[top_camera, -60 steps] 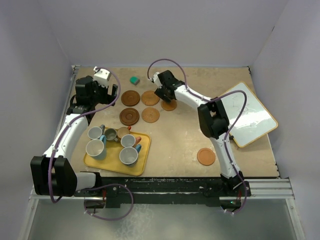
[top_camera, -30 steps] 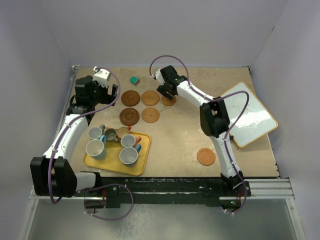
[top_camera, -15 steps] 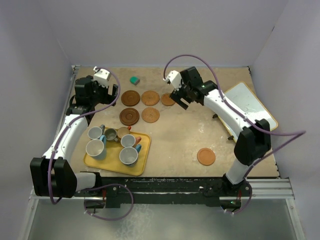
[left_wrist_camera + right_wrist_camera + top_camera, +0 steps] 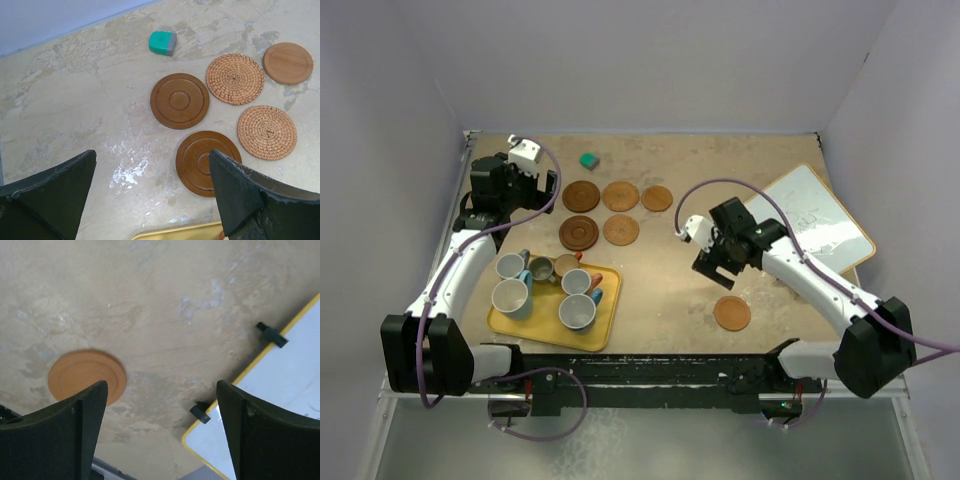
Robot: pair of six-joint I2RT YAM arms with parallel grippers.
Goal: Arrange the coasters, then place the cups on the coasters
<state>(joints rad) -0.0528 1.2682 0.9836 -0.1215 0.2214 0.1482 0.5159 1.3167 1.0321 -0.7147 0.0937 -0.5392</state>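
Observation:
Five coasters lie in two rows at the back of the table: dark wood, woven and smooth behind, dark wood and woven in front. A sixth, orange coaster lies alone near the front right. The cups stand together on the yellow tray. My left gripper hangs open left of the rows, over bare table. My right gripper is open and empty just behind the orange coaster.
A small teal block sits behind the coaster rows. A yellow-framed whiteboard lies at the right edge, its corner showing in the right wrist view. The tray's rim is well in front of my left fingers.
My right arm has swung from the back row down to the near right, leaving the smooth coaster in the back row. The left arm has not moved.

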